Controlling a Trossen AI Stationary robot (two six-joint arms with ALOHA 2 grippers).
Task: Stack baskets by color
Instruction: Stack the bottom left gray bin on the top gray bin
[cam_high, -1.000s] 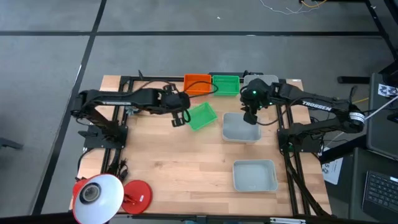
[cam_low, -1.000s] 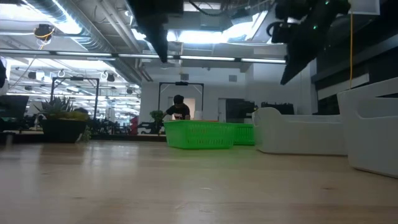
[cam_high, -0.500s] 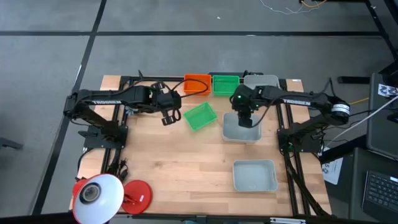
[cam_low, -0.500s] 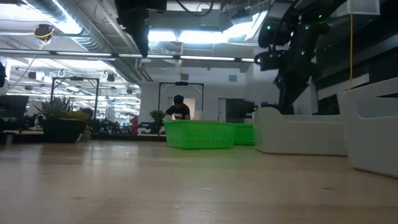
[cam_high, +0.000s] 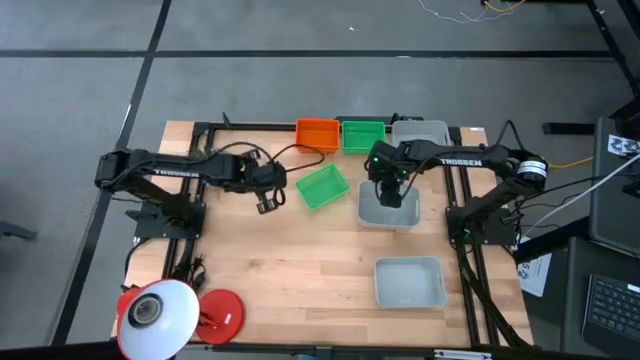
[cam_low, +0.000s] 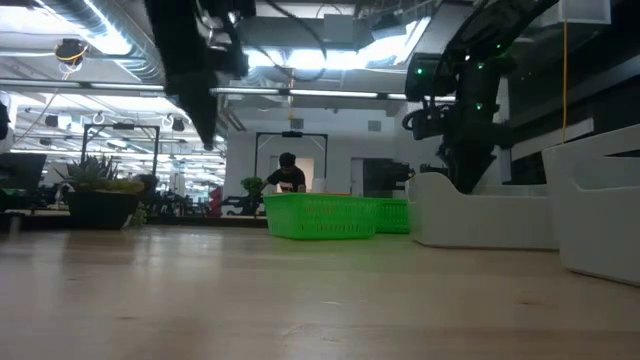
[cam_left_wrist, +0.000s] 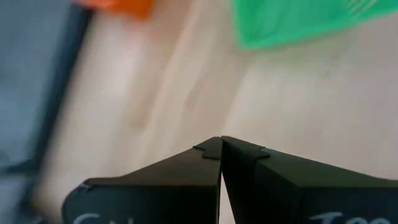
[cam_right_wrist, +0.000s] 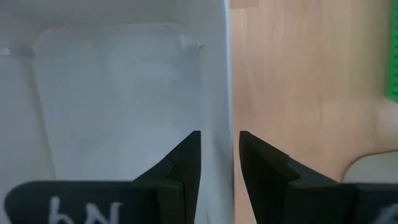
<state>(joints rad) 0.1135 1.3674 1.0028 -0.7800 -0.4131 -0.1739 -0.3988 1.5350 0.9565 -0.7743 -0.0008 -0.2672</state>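
Right gripper sits at centre-right of the high view over the upper-left part of a grey-white basket; its wrist view shows the two dark fingers astride that basket's wall, one inside and one outside, spread with a gap on either side of the wall, so nothing is clamped. Left gripper hangs left of centre above bare wood, just beside the loose green basket, its fingers pressed together and empty.

Largest of all is the wooden table, filling the middle of the high view. At the lower left stands a round red-and-white lamp. A second grey-white basket lies at lower right, well apart from the first. A third grey-white basket sits at the top edge, in a row with a green basket and an orange basket. In the low view a person shows far off behind the green basket.
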